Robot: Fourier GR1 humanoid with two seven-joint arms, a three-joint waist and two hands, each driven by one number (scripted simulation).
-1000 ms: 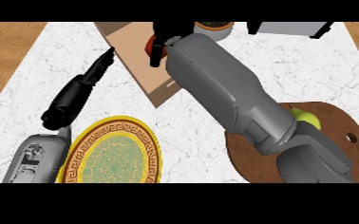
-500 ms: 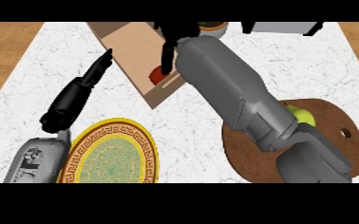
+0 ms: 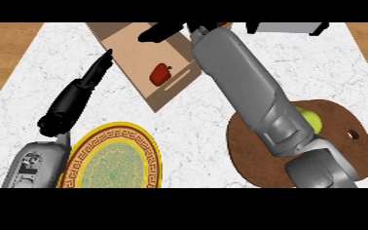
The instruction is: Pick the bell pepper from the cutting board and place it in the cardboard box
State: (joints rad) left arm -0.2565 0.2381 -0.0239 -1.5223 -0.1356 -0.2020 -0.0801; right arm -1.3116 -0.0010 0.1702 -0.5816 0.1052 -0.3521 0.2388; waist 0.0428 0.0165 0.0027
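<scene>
Red pepper (image 3: pixel 161 73) now lies loose in the box (image 3: pixel 126 46) by the tabletop's (image 3: pixel 187 122) far edge. The right robot hand (image 3: pixel 161 31) has released it, fingers spread, so placement looks done.

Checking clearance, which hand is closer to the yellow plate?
Left. The left hand sits just beyond the plate's upper-left rim; the right hand is far off, over the cardboard box.

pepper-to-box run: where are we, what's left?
Done: the bell pepper lies inside the cardboard box, apart from the right hand, which hangs open over the box's far edge. The cutting board shows only a green fruit. In hand: nothing. Left: probably just drawing the right arm back. The left hand rests open at the left.
</scene>
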